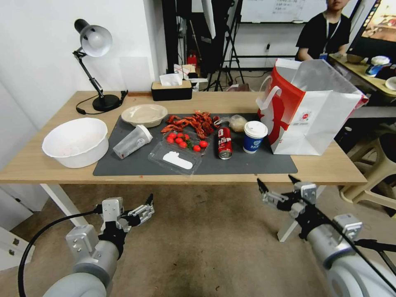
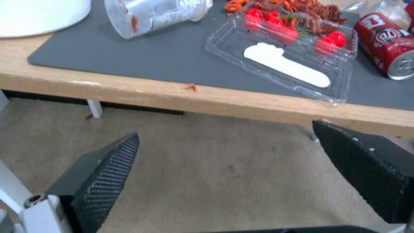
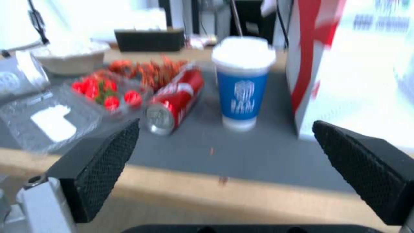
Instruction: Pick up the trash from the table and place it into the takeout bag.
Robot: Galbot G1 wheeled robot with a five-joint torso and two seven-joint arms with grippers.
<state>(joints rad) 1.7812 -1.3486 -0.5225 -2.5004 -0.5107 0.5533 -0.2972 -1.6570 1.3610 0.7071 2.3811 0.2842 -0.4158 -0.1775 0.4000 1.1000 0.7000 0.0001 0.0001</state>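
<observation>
Both grippers hang in front of the table edge, nothing in hand. The right gripper, fingers spread wide, faces the upright blue cup; the can lies on its side just beside it. The bag stands open, ready to take trash. The left gripper looks open too, waiting low.

On the table's grey mat: red soda can lying on its side, blue paper cup upright right of it, takeout bag standing open, far right.
</observation>
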